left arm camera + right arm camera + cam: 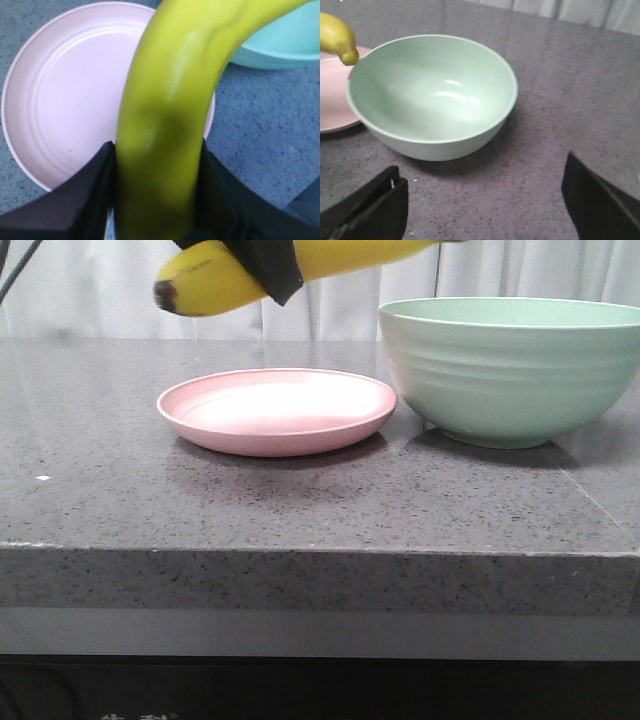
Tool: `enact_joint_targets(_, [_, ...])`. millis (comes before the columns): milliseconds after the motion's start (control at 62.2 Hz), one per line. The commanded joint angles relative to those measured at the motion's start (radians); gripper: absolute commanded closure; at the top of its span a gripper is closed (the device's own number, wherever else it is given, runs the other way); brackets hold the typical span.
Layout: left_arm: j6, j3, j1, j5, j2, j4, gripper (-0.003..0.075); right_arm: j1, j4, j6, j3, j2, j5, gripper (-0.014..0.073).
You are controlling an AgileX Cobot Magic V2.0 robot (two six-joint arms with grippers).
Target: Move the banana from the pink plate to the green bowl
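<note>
My left gripper [268, 262] is shut on the yellow banana [215, 278] and holds it high above the pink plate [276, 410], dark tip to the left. In the left wrist view the banana [165, 115] sits between the black fingers [82, 200], with the empty plate [65, 95] below and the green bowl [285, 45] beyond. The green bowl [510, 368] stands right of the plate, empty. My right gripper [482, 200] is open and empty over the table next to the bowl [432, 95]; the banana's end [337, 37] shows by the bowl's rim.
The grey speckled table [300, 510] has its front edge close to the camera. A white curtain [520, 270] hangs behind. The plate and bowl stand almost touching.
</note>
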Motion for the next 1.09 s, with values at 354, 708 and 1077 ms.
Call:
enact_joint_targets(354, [0.037,-0.03,-0.037,-0.005,-0.055,-0.008,0.0738,0.286,0.058,-0.122,-0.376,0.455,0.12,-0.004])
enact_joint_targets(708, [0.037,-0.03,-0.037,-0.005,-0.055,-0.008,0.0738,0.355,0.044,-0.184,-0.66,0.703,0.293,-0.004])
enact_joint_targets(1077, [0.037,-0.03,-0.037,-0.009,-0.055,-0.008,0.0738,0.362,-0.014,-0.188,-0.889,0.893,0.439,-0.004])
